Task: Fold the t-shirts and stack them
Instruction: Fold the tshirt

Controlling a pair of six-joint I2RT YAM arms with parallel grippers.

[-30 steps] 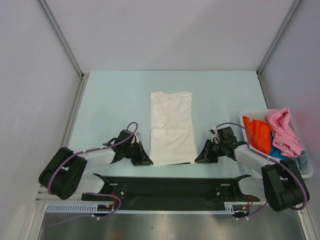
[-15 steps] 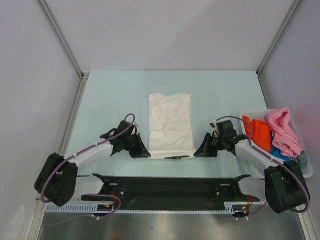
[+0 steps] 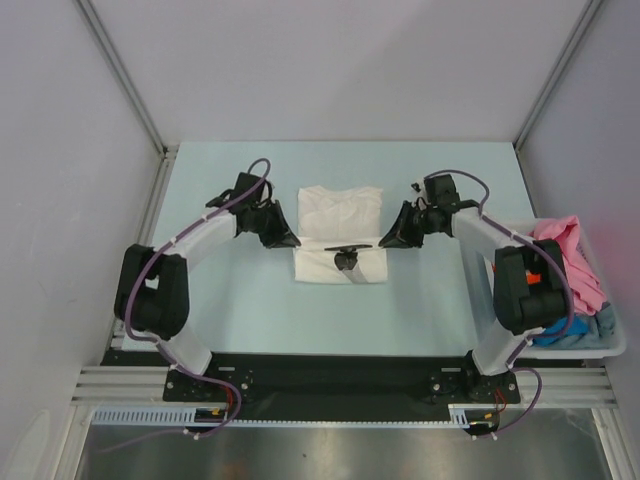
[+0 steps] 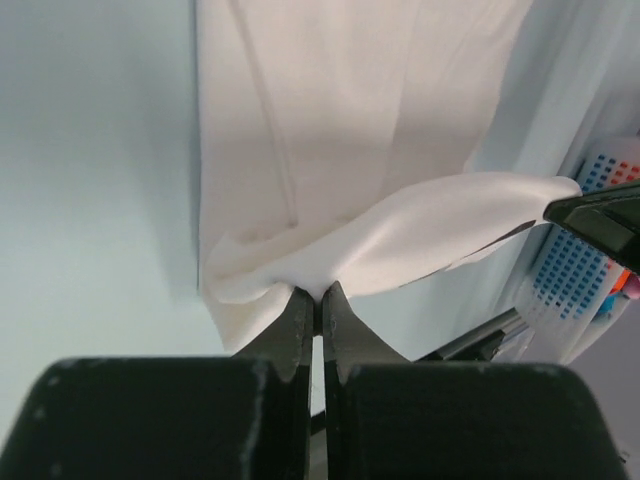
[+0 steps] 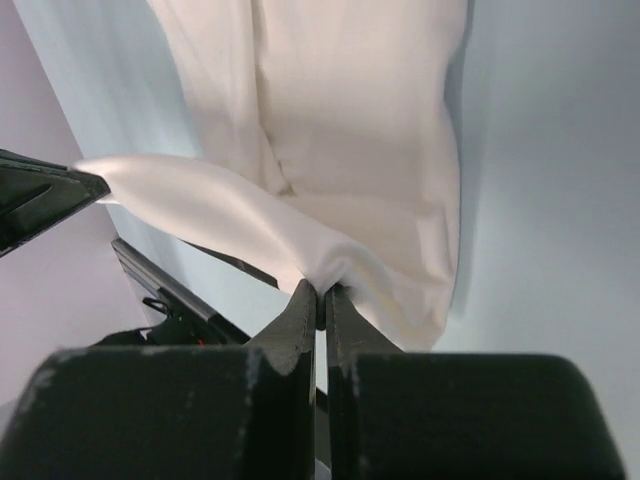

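Observation:
The white t-shirt [image 3: 340, 208] lies lengthwise mid-table, its near end lifted and carried over itself. My left gripper [image 3: 289, 242] is shut on the left corner of that hem and my right gripper [image 3: 386, 242] is shut on the right corner. The hem hangs stretched between them above the shirt. In the left wrist view the fingers [image 4: 318, 292] pinch a bunch of white cloth [image 4: 350, 120]. In the right wrist view the fingers [image 5: 322, 288] pinch the other corner [image 5: 350, 100]. A pink shirt [image 3: 566, 246] and grey-blue cloth [image 3: 603, 324] lie in the bin.
The pale plastic bin [image 3: 612, 349] stands at the table's right edge beside my right arm, holding the coloured shirts. Metal frame posts and grey walls close in the left, right and far sides. The black base rail runs along the near edge.
Both grippers have moved from the near edge toward the far side, carrying the white shirt's bottom hem up and over its body. The visible shirt is now about two-thirds as long.

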